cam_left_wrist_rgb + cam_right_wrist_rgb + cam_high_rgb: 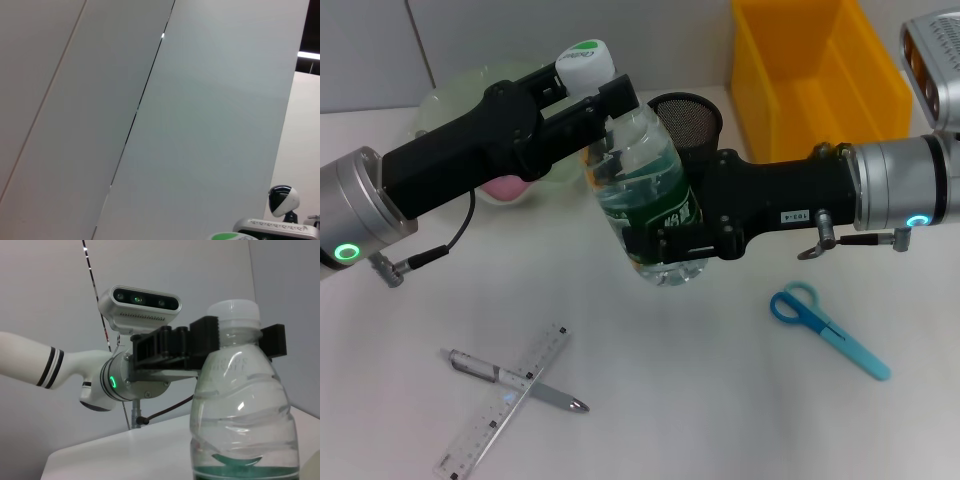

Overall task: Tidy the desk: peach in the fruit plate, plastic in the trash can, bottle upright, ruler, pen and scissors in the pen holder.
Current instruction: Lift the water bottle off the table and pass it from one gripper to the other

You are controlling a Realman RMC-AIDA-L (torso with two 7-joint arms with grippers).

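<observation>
A clear water bottle with a green label and a white-and-green cap hangs tilted above the desk's middle. My left gripper is shut on its neck just under the cap, as the right wrist view shows. My right gripper is shut on its lower body. The blue scissors lie at the right. The ruler lies across the pen at the front left. The peach peeks out under my left arm by the green fruit plate. The black mesh pen holder stands behind the bottle. No plastic shows.
A yellow bin stands at the back right. The left wrist view shows only wall panels, a sliver of the green cap and the right arm's camera.
</observation>
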